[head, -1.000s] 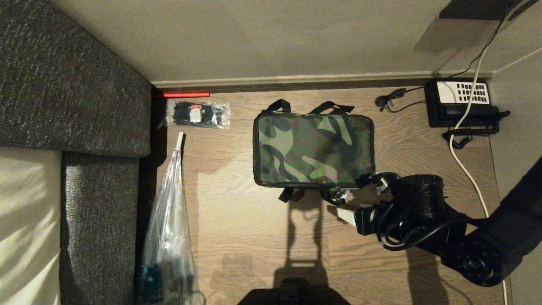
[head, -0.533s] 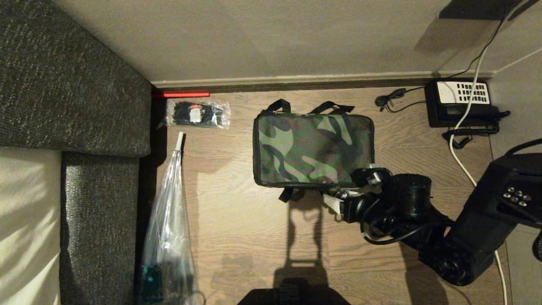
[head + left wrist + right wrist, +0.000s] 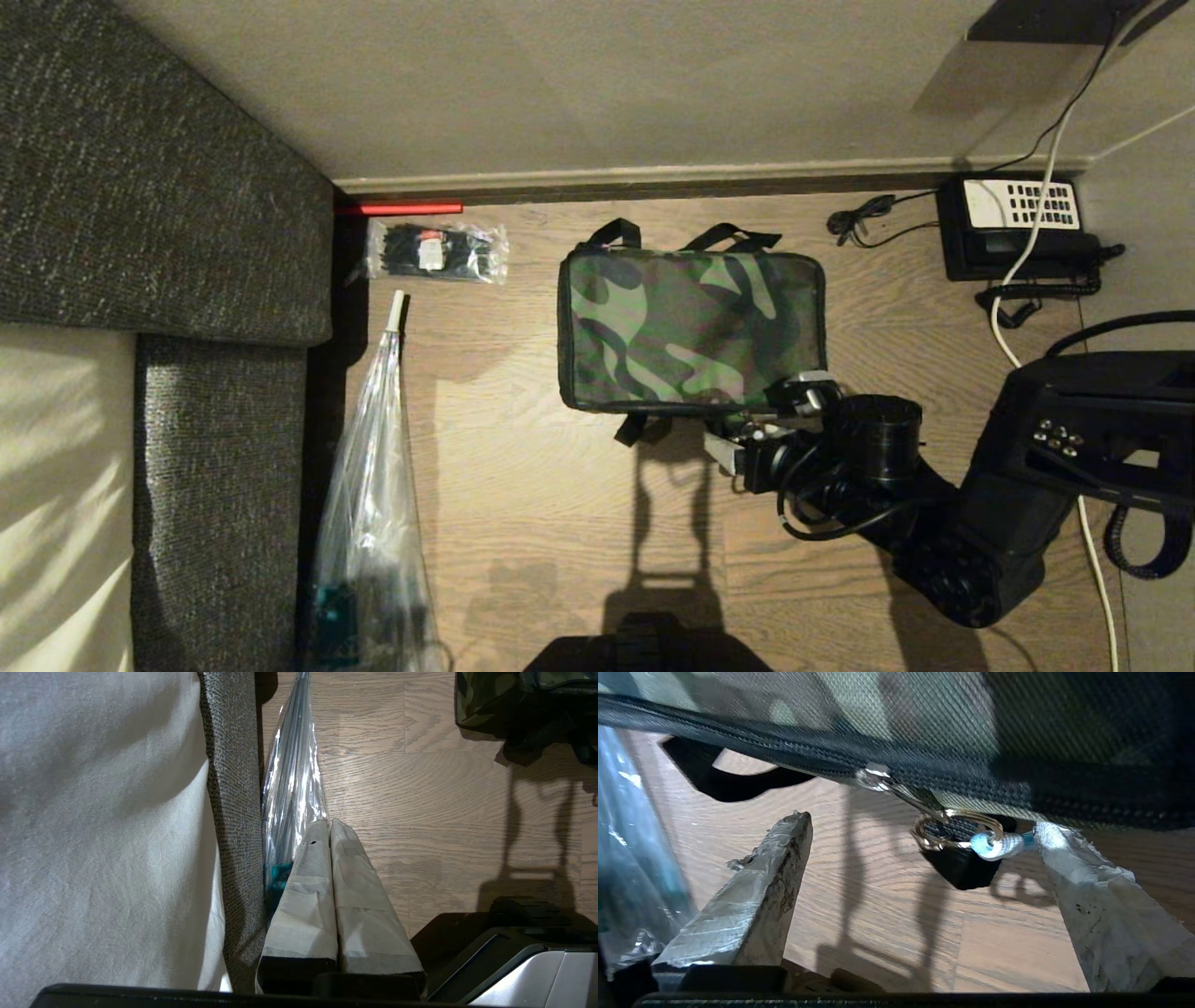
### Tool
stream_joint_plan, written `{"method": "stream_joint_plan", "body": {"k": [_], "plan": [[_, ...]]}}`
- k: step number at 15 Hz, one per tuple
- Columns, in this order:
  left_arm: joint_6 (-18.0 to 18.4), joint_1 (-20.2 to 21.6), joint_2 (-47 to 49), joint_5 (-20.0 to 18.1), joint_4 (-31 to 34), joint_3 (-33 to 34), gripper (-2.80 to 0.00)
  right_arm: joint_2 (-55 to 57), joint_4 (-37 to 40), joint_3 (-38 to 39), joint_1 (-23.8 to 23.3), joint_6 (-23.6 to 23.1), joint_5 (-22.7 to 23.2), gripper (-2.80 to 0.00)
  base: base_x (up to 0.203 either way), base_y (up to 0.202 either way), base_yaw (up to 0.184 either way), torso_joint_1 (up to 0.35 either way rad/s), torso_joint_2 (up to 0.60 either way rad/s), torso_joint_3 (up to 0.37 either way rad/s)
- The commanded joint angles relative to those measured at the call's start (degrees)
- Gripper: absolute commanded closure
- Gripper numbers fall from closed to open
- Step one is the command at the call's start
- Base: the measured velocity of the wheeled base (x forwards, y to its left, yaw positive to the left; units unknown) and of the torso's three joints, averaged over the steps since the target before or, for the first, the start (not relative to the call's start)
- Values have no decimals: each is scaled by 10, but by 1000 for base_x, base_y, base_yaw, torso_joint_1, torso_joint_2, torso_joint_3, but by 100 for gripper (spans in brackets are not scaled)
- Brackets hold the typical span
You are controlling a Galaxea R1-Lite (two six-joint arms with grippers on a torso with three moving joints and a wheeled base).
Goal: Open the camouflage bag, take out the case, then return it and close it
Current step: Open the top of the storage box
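Right wrist view: right pincer [image 3: 920, 826] wide, empty, at camouflage bag [image 3: 887, 714] zip; soft fabric gives; best hold: metal pull ring [image 3: 957, 833]; left pincer [image 3: 329, 828] closed, parked.

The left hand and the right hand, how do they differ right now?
The right hand is open, its fingers spread to either side of the ring pull on the zip of the camouflage bag; the left hand is shut, fingers pressed together. The right hand sits low at the bag's near edge; the left hand hangs over bare floor beside a clear plastic umbrella, away from the work. Both have pale taped fingers and hold nothing.
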Motion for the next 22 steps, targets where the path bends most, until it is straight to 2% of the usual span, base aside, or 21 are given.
{"method": "stream_joint_plan", "body": {"k": [1, 5, 9, 12, 13, 19, 22], "plan": [[1, 0, 0, 0, 0, 0, 0, 1, -4, -1, 0, -8, 0, -280, 0, 0, 0, 0, 0, 0], [0, 0, 0, 0, 0, 0, 0, -9, -11, -2, -9, -15, -3, -280, 0, 0, 0, 0, 0, 0], [1, 0, 0, 0, 0, 0, 0, -14, -16, 0, -28, -51, -2, -280, 0, 0, 0, 0, 0, 0], [0, 0, 0, 0, 0, 0, 0, -10, -22, -1, -29, -52, -2, -280, 0, 0, 0, 0, 0, 0], [1, 0, 0, 0, 0, 0, 0, -8, -22, -2, -29, -51, -2, 0, 0, 0, 0, 0, 0, 0], [1, 0, 0, 0, 0, 0, 0, 0, -21, 1, -28, -54, -1, 0, 0, 0, 0, 0, 0, 0], [1, 0, 0, 0, 0, 0, 0, -9, -17, 7, -29, -73, 1, 0, 0, 0, 0, 0, 0, 0]]}}
